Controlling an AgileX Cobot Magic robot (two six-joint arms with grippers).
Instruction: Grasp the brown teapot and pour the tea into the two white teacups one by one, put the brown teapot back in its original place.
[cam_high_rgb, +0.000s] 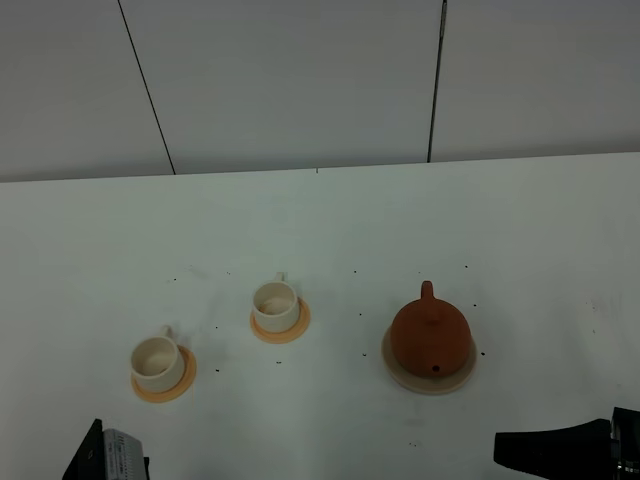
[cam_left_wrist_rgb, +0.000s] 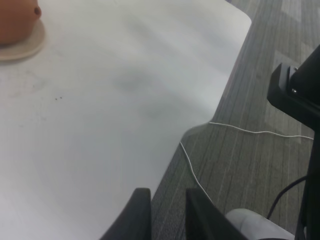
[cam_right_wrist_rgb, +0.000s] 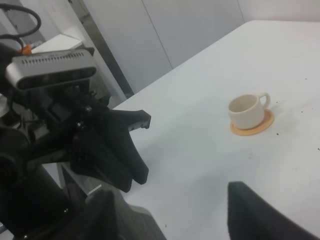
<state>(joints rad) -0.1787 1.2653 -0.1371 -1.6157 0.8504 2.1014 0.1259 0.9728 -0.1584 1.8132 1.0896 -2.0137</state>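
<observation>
The teapot (cam_high_rgb: 430, 335) sits on its mat (cam_high_rgb: 402, 374), right of centre on the bench (cam_high_rgb: 320, 220), with the near cup (cam_high_rgb: 157, 360) and far cup (cam_high_rgb: 275, 305) to its left. The left gripper (cam_left_wrist_rgb: 167, 215) and right gripper (cam_right_wrist_rgb: 185, 215) hang at the near edge, both spread, empty.

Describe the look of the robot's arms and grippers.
The left gripper and right gripper have matte black, flat tapering fingers. A grey bar-shaped camera sits on the left arm's black angular bracket, with black cables looped behind it.
</observation>
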